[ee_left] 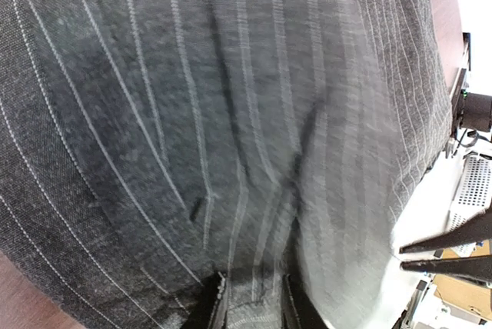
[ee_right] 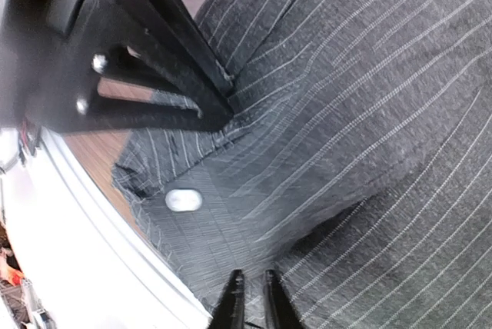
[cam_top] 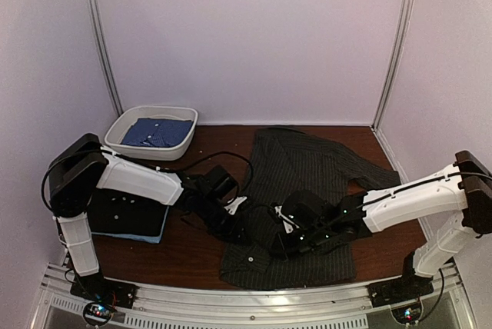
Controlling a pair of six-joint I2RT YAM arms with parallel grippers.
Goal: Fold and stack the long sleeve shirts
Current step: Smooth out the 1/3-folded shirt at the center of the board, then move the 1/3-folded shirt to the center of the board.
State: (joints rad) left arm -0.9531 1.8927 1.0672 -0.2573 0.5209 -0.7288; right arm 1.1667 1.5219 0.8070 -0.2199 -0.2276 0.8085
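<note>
A dark charcoal pinstriped long sleeve shirt (cam_top: 307, 171) lies spread across the middle of the table, one sleeve reaching right. My left gripper (cam_top: 244, 225) is at its near left edge, and in the left wrist view the gripper (ee_left: 250, 307) is part open over the striped cloth (ee_left: 231, 114). My right gripper (cam_top: 286, 238) sits just beside it over the shirt's front hem. The right wrist view shows this gripper (ee_right: 252, 304) opening over the cloth edge, its narrow fingers (ee_right: 231, 302) apart, near a white button (ee_right: 183, 201). The left gripper's fingers (ee_right: 192, 91) show there too.
A folded stack, black shirt (cam_top: 123, 214) over a light blue one, lies at the left under my left arm. A white oval tub (cam_top: 123, 125) at the back left holds a folded blue shirt (cam_top: 157, 132). The metal rail (cam_top: 246, 302) runs along the near edge.
</note>
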